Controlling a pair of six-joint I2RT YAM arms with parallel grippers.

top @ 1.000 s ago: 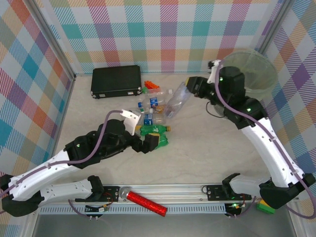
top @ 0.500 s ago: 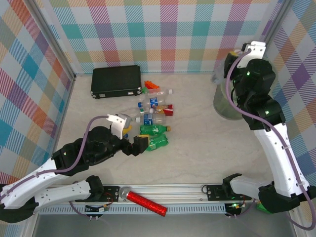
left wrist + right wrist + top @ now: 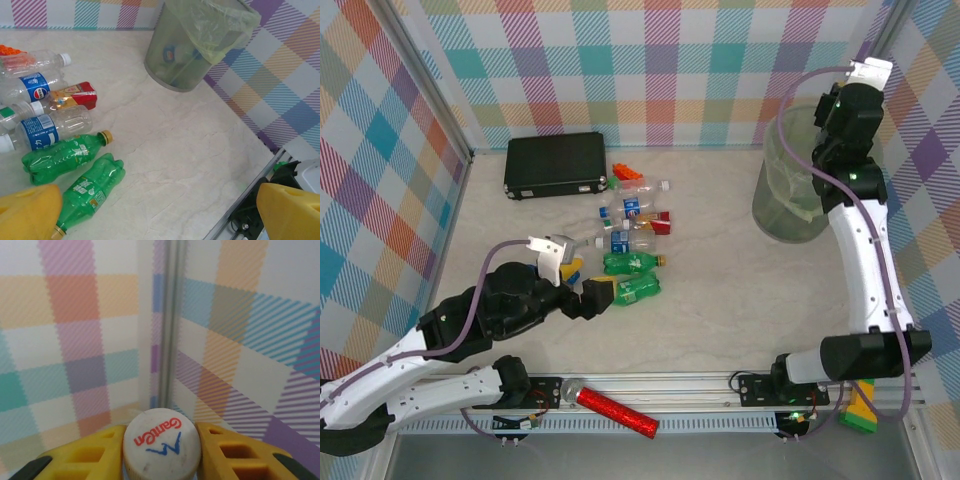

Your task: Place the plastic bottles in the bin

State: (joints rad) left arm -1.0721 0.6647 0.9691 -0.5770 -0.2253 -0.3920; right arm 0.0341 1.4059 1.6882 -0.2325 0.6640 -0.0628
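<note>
Some bottles [image 3: 171, 53] are in the bin [image 3: 165, 75], the right end effector [image 3: 161, 460] holds a white-capped bottle [image 3: 161, 437] over it, and loose bottles [image 3: 65, 155] await the wide-open left end effector [image 3: 159, 212].

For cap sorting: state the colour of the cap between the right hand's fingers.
White cap, red and blue print; right wrist view.

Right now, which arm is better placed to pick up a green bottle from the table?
Left. The left gripper, open, hovers beside the nearest green bottle; the right gripper is up at the bin, clamped on a white cap.
</note>
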